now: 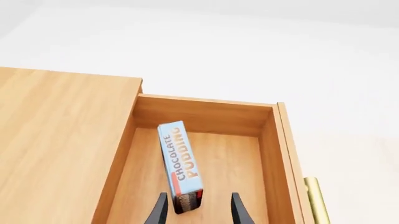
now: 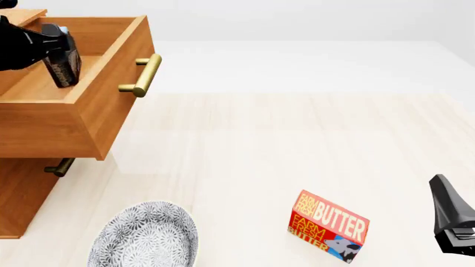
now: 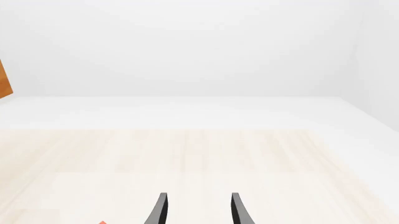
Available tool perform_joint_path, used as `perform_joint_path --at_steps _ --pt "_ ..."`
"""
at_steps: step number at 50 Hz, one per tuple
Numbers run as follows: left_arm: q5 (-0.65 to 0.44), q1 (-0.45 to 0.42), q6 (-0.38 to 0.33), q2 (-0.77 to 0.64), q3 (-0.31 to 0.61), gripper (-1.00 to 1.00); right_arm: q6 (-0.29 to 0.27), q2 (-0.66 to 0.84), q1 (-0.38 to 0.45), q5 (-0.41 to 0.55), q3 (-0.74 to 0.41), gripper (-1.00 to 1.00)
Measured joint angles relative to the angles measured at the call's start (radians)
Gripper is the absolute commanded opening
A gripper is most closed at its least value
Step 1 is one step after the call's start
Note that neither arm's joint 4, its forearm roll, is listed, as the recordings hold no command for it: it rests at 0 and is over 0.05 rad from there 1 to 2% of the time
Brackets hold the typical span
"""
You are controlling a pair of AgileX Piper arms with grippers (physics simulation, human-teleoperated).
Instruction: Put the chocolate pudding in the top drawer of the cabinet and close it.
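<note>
Plate: patterned grey plate (image 2: 144, 236) lies nearest, at the near left of the table (image 2: 297, 139), just right of the cabinet's base.
Butter: red-orange butter box (image 2: 327, 226) stands near me, right of centre, well apart from the plate.
My right claw: right gripper (image 3: 198, 211) hovers released above bare table at the near right, fingers parted, nothing between them.
My left claw: left gripper (image 1: 197, 210) hangs over the open drawer at the far left, fingers spread to either side of the pudding's end; I cannot tell whether they touch it.
Pudding: chocolate pudding (image 1: 180, 161) sits inside the top drawer (image 2: 111, 105), tilted.
Drawer: pulled out of the cabinet (image 2: 22, 194), brass handle (image 2: 142, 75) facing right.
</note>
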State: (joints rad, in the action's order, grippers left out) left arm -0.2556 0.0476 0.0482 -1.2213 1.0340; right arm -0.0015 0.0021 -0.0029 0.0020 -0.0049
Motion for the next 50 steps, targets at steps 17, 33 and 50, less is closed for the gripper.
perform_joint_path --at_steps 17,33,50 --pt "-0.082 -0.066 -0.023 0.034 0.106 1.00 0.000 0.000 0.000 0.000 0.000 1.00" --pt "-0.136 -0.140 -0.035 0.030 0.178 1.00 0.000 0.000 0.000 0.000 0.000 1.00" --pt "-0.164 -0.267 -0.013 0.015 0.233 1.00 0.000 0.000 0.000 0.000 0.000 1.00"
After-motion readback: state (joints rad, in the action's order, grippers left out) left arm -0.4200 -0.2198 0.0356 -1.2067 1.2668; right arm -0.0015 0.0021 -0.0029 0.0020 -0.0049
